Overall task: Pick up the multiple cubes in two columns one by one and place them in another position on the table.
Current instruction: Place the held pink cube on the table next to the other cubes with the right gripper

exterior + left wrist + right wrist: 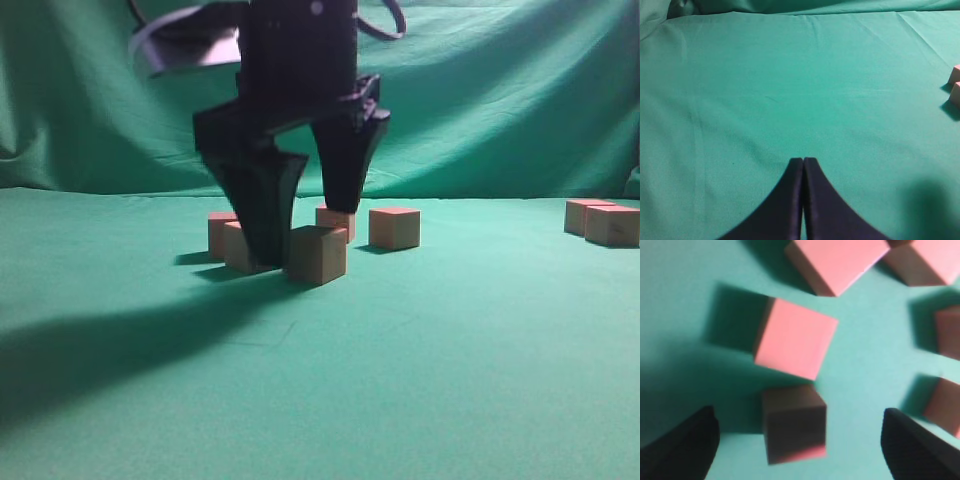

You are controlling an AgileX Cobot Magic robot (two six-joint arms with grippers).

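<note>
Nearest to us, the right claw (300, 225) stands wide open and holds nothing, with one cube (317, 254) resting on the worktop (420, 340) between its fingers, so we judge a placing step. Next we should lift straight up, clear of the other cubes (394, 227) behind; the left claw (803, 162) is closed and empty.

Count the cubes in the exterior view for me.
7 cubes. Five cluster under the right gripper; two sit far right. The gripper may hide more.

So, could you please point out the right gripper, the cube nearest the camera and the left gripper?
right gripper (305, 225), exterior view, between its fingertips.
nearest cube (318, 255), exterior view, front face.
left gripper (803, 160), left wrist view, fingertips' seam.
</note>
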